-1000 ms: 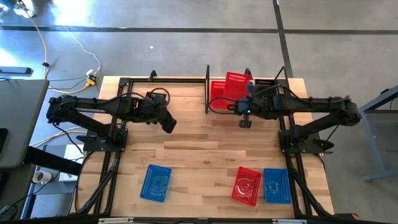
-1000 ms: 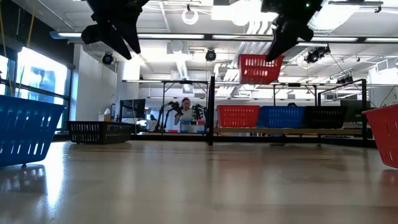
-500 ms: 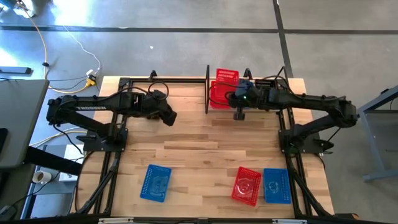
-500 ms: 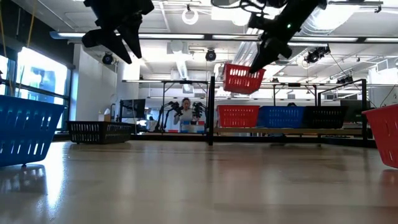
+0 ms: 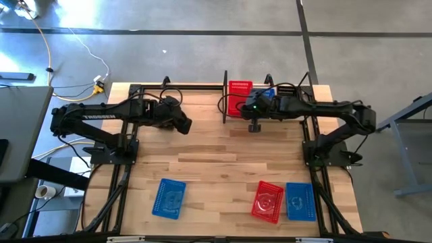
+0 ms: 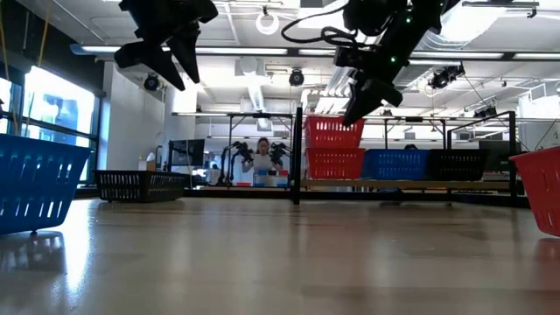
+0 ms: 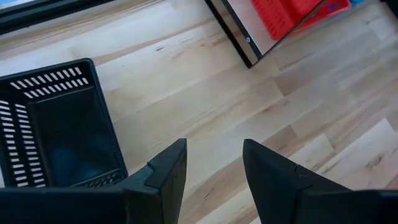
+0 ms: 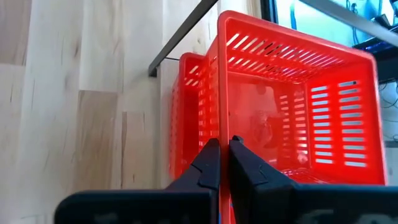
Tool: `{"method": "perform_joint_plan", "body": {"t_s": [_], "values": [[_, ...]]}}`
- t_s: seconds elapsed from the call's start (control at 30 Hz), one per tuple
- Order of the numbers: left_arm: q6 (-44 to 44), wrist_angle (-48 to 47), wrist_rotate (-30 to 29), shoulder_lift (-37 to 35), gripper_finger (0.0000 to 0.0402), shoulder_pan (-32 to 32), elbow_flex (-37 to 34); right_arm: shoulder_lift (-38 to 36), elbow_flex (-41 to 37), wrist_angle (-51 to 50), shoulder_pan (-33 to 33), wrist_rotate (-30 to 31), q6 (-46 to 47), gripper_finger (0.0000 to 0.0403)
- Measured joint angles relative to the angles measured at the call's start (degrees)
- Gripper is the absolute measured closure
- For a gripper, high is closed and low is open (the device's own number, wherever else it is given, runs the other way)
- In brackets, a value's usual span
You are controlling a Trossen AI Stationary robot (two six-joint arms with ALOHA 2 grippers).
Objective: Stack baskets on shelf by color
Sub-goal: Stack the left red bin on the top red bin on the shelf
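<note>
My right gripper (image 5: pixel 255 116) is shut on a red basket (image 5: pixel 239 89) over the shelf's (image 5: pixel 225 101) left end. In the low view this basket (image 6: pixel 334 131) sits level just above another red basket (image 6: pixel 334 164) on the shelf base, beside a blue basket (image 6: pixel 395 164) and a black basket (image 6: pixel 455 164). Whether the two red baskets touch, I cannot tell. My left gripper (image 7: pixel 214 149) is open and high over the table's far left, beside a black basket (image 7: pixel 56 124) that stands on the wood. My right gripper pinches the rim of one wall (image 8: pixel 218 124) of the red basket, one finger inside (image 8: pixel 249 165) and one outside. The fingers come slanting down from the table's right and near side. The basket is level, directly over the lower red basket (image 8: pixel 189 118).
Near the table's front edge lie a blue basket (image 5: pixel 169 198) on the left and a red basket (image 5: pixel 268 201) beside another blue basket (image 5: pixel 300 201) on the right. Bare wood (image 5: pixel 216 155) spans the middle. A person stands in the room behind the shelf.
My right gripper has carried the red basket toward the table's left and down, from high over the shelf to just above the red basket at its left end. The basket tilted on the way and is level now.
</note>
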Motion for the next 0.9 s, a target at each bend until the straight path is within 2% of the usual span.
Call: {"method": "perform_joint_plan", "body": {"t_s": [0.3, 0.57, 0.9], "values": [[0.0, 0.0, -0.1, 0.0, 0.0255, 0.0, 0.0, 3.4, 0.0, -0.1, -1.5, -0.9, 0.6, 0.0403], [0.0, 0.0, -0.2, 0.0, 0.0255, 0.0, 0.0, 3.7, 0.0, 0.0, -2.7, -2.6, 0.1, 0.0399], [0.0, 0.0, 1.1, 0.0, 0.0255, 0.0, 0.0, 3.7, 0.0, 0.0, -2.9, -2.6, 0.0, 0.0333]]}}
